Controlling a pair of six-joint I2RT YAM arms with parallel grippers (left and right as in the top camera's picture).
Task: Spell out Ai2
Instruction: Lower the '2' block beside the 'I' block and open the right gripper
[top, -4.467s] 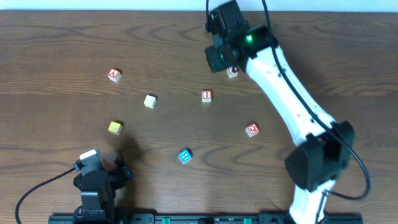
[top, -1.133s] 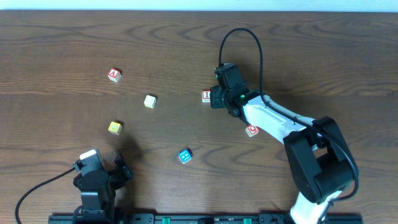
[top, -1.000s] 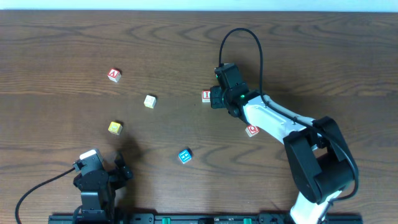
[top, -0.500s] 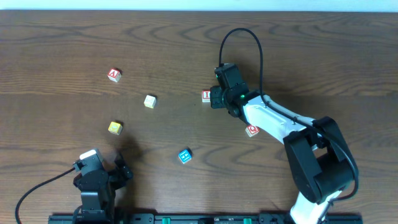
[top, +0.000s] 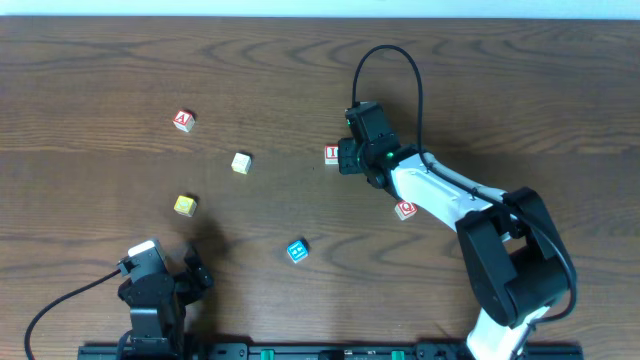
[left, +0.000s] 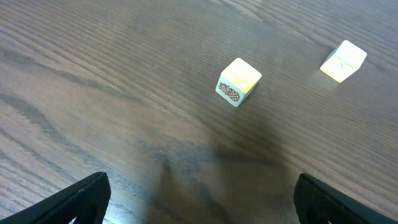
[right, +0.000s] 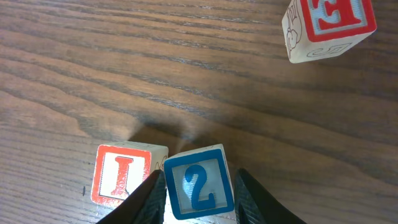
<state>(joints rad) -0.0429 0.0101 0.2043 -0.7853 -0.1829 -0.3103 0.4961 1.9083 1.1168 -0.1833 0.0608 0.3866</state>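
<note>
A big brown wooden table (top: 90, 60) fills the view from above. The right arm (top: 440, 190) is white and black. It reaches from the near right corner to the middle of the table. The left arm (top: 150, 300) is small and black and sits folded at the near left edge.

The right gripper (right: 200, 208) points down at the table. Its two fingers (right: 152, 196) stand one on each side of the "2" cube (right: 199, 182), very close to its sides. I cannot tell if they squeeze the cube or only stand next to it. The left gripper (left: 205, 196) is wide open with nothing between its tips.

The "2" cube has a blue edge and a blue number. It sits just to the right of the "I" cube (right: 121, 174), and the two seem to touch at a corner. Both are in the middle of the table. The "A" cube (top: 183, 120) is far off to the left, well apart from them.

A "Q" cube (top: 405, 209) lies right beside the right arm. A blue cube (top: 297, 250) lies nearer the front edge. A yellow cube (left: 239, 82) with a pineapple picture sits in front of the left gripper, and a pale cube (left: 343, 61) sits past it. In the right wrist view, one more red-edged cube (right: 329, 28) shows at the top, partly cut off.
</note>
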